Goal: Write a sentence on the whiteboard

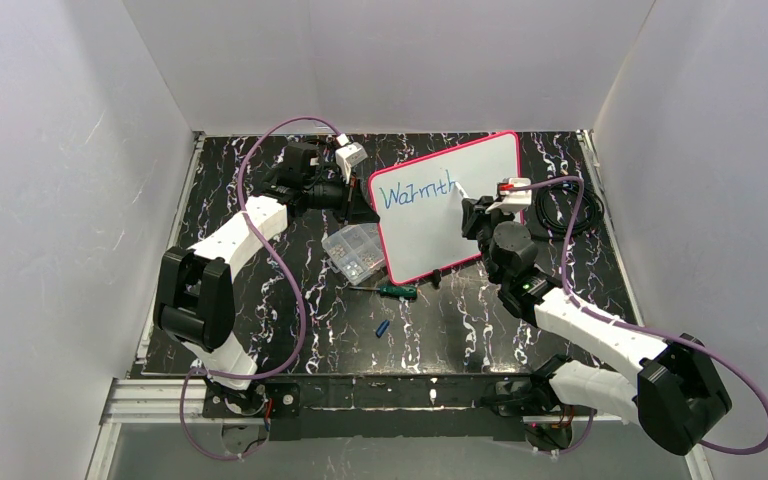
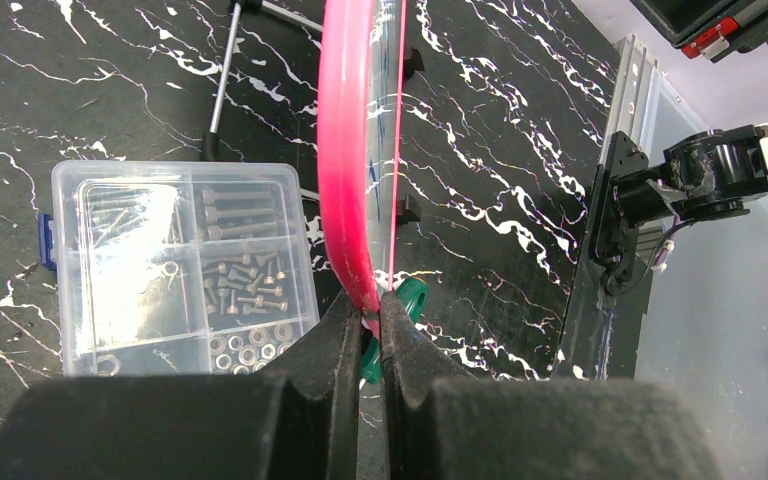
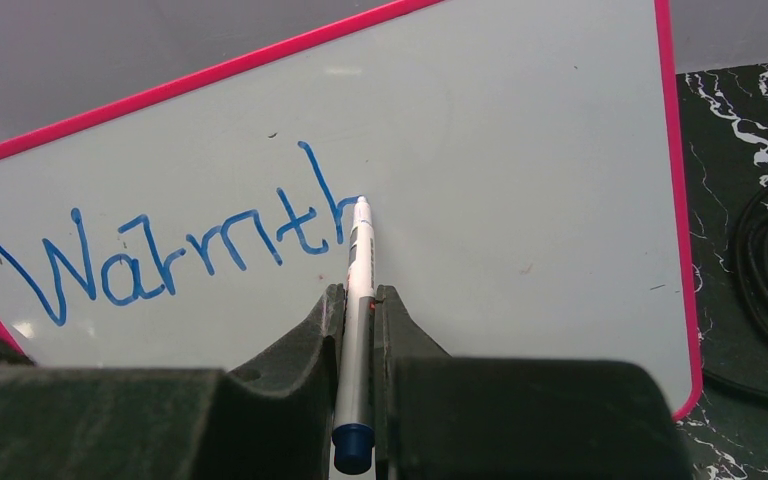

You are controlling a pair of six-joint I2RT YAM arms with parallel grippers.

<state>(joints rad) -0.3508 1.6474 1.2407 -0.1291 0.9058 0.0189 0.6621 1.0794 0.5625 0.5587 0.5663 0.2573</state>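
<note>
Stood up mid-table for writing, whiteboard point(image 1: 430, 235) pinched at its pink rim point(image 2: 345, 150) by left gripper point(image 2: 368, 305) to brace against pen pressure, right gripper point(image 3: 360, 295) clamped on marker point(image 3: 360, 255), tip on the h of "Warmth", sentence point(image 3: 210, 245) so far one word.

The whiteboard point(image 3: 520, 180) has a smooth, glossy white face and a glossy pink plastic rim point(image 2: 340, 150). The worktop point(image 2: 110, 80) is black, marble-patterned, with a slight sheen. The box point(image 2: 175, 168) is clear plastic; its screws point(image 2: 245, 285) are metal. The marker point(image 3: 360, 240) barrel is white plastic. The right hand point(image 3: 358, 300) is matt black.
</note>
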